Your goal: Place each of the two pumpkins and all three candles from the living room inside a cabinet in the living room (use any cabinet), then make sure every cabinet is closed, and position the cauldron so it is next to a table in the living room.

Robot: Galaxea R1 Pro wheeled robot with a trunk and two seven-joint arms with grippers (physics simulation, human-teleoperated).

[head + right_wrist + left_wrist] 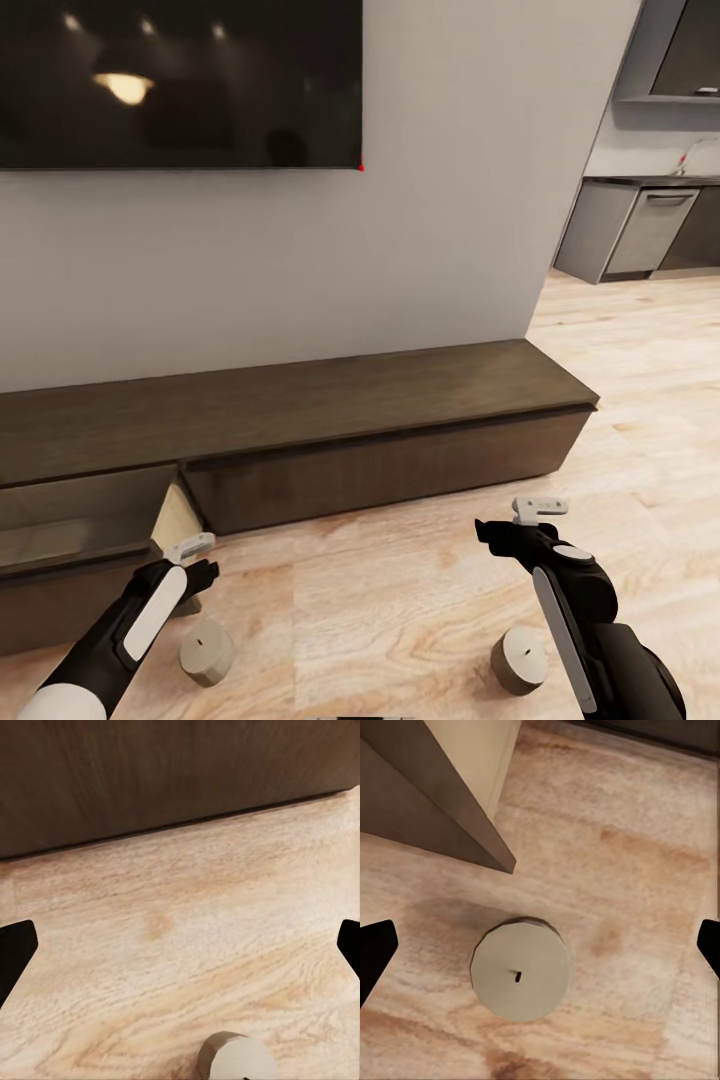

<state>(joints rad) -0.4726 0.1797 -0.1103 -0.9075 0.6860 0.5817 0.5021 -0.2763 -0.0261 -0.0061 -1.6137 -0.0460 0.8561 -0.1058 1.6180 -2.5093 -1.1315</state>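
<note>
From the head, two candles sit on the floor at five and seven o'clock before the cabinet [380, 420], its left drawer [80, 520] pulled out to take them; the left wrist shows the left pincer [540, 949] spread wide over one candle [520, 971], ready to grab; the right wrist shows the right pincer [180, 949] also wide, its candle [238, 1059] at six o'clock.

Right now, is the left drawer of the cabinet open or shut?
Open. The left drawer juts out from the cabinet, its pale side wall showing; the drawer beside it sits flush.

Dull tan candles [207, 651], dark-brown cabinet [300, 440], pale grained wood floor [400, 600], seemingly black fingers [375, 952].
</note>
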